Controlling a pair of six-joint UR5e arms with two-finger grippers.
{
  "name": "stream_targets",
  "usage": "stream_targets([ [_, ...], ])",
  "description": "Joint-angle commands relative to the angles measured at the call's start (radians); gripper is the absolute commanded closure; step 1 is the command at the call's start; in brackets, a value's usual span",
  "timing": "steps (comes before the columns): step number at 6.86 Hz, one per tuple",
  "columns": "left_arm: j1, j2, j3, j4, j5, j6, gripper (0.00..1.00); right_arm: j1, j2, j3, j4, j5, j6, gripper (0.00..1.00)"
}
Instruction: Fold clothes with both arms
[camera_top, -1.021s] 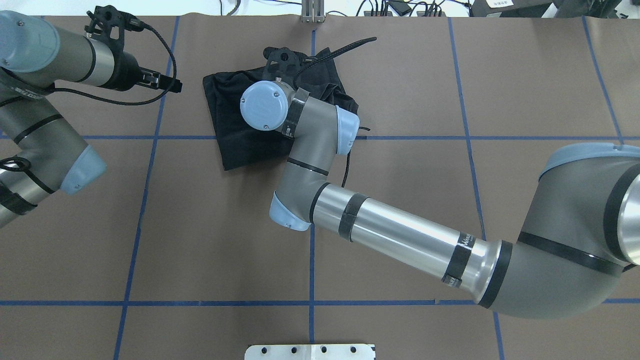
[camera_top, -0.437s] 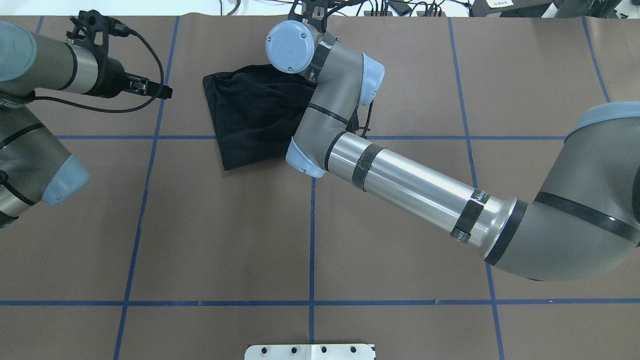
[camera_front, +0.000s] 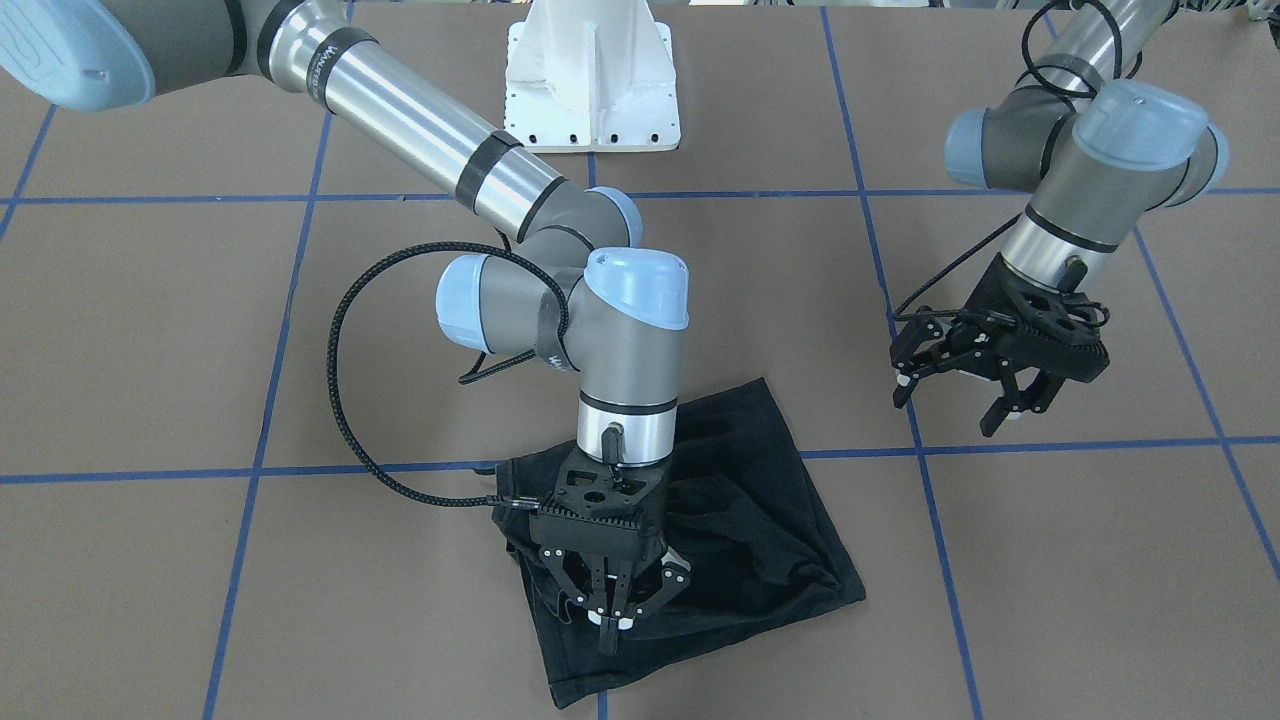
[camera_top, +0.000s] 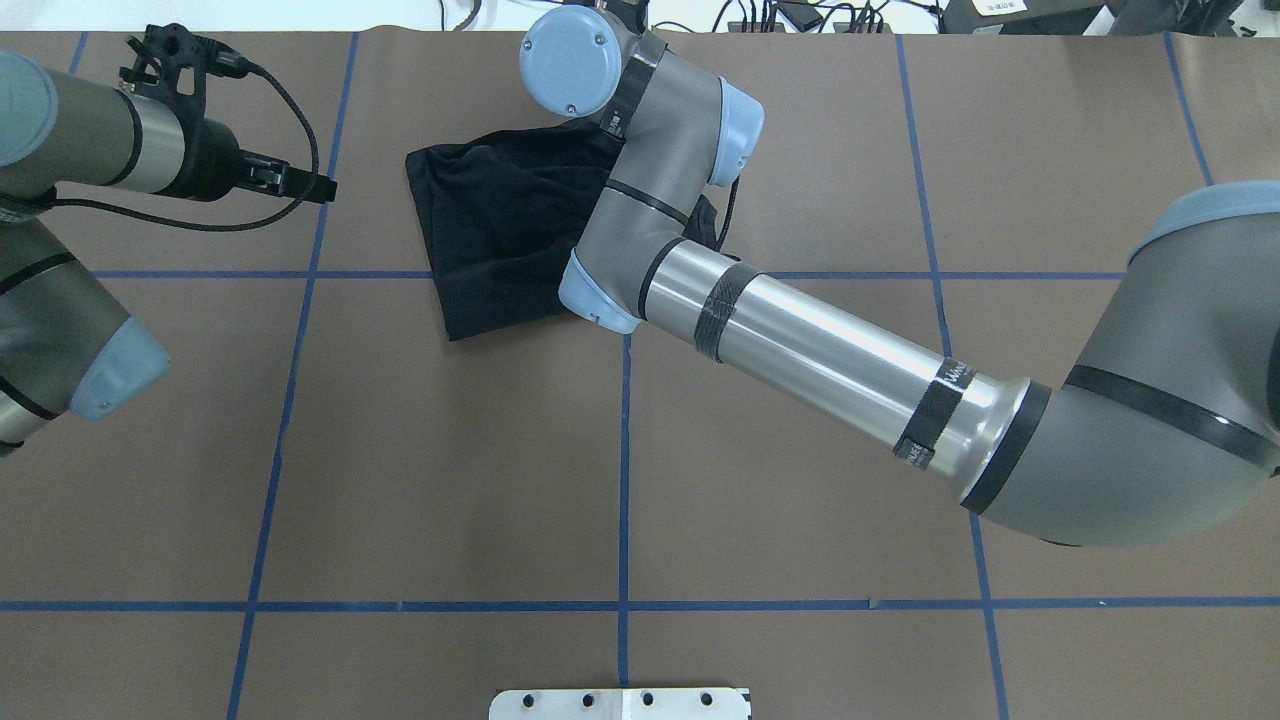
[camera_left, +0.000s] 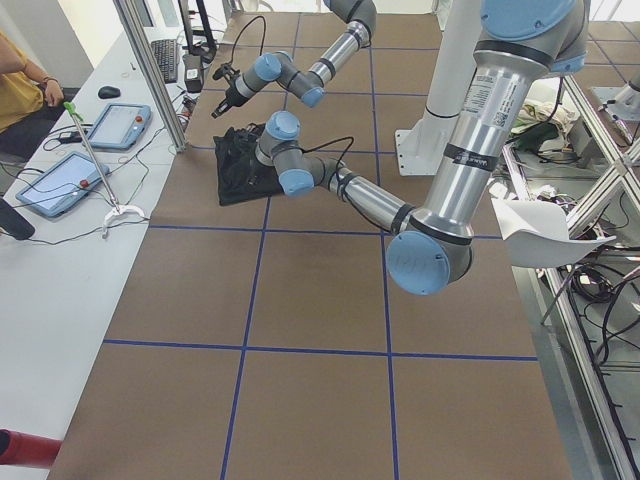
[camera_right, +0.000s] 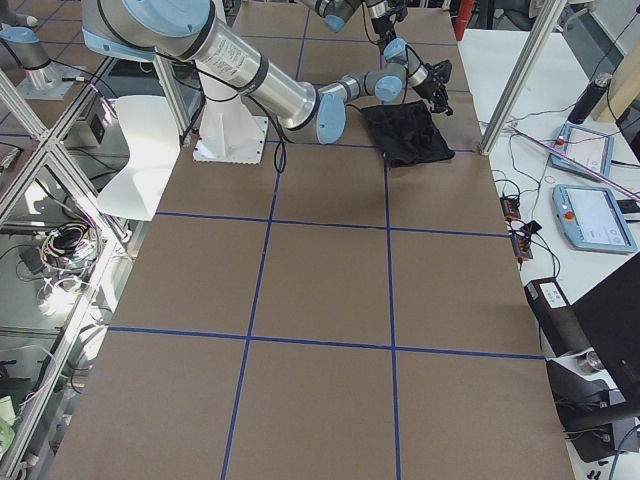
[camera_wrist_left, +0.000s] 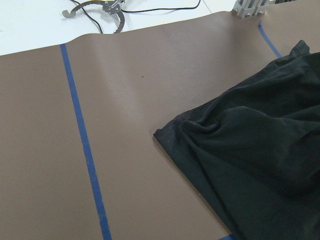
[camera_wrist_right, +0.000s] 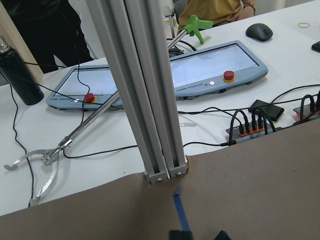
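Facing the robot from the front: shows the right gripper (camera_front: 611, 625) poised over the black T-shirt (camera_front: 770, 540), fingertips drawn together on nothing; shows the left gripper (camera_front: 955, 405) off to the side, jaws apart, empty, clear of the cloth. Looking down from overhead: places the T-shirt as a rough folded square on the table's (camera_top: 400, 450) far half, straddling 2 crossing blue tape lines (camera_top: 850, 275); hides its right edge behind the right arm (camera_top: 820, 350). Glancing from both ends: confirms the spot, near the operators' edge. Peering through the left wrist: catches 1 rumpled corner with loose folds. Peering through the right wrist: finds an aluminium post (camera_wrist_right: 150, 90), no cloth. Judging risk: could snag those loose folds on a descent and drag the square open; could clash grippers if both crowd 1 corner.
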Motion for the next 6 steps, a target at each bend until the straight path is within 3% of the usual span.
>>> stream_targets([
  [1,0.0,0.001,0.0,0.003,0.0,0.0,0.0,0.003,-0.051,0.081,-0.025,0.083,-0.071,1.0],
  [2,0.0,-0.001,0.001,0.003,0.0,0.0,0.0,0.003,-0.121,0.181,-0.085,0.139,-0.143,1.0],
  [3,0.0,-0.001,0.001,0.003,0.002,0.0,0.0,0.003,-0.131,0.223,-0.147,0.152,-0.145,0.91],
  [4,0.0,-0.001,0.004,0.003,0.002,0.0,0.0,0.001,-0.198,0.339,-0.218,0.186,-0.148,0.22],
  [5,0.0,-0.002,0.008,0.003,0.002,0.0,0.0,-0.002,-0.306,0.485,-0.26,0.187,-0.154,0.19],
  [6,0.0,-0.002,0.008,0.003,0.002,0.0,0.0,-0.041,-0.365,0.518,-0.251,0.181,-0.147,0.07],
])
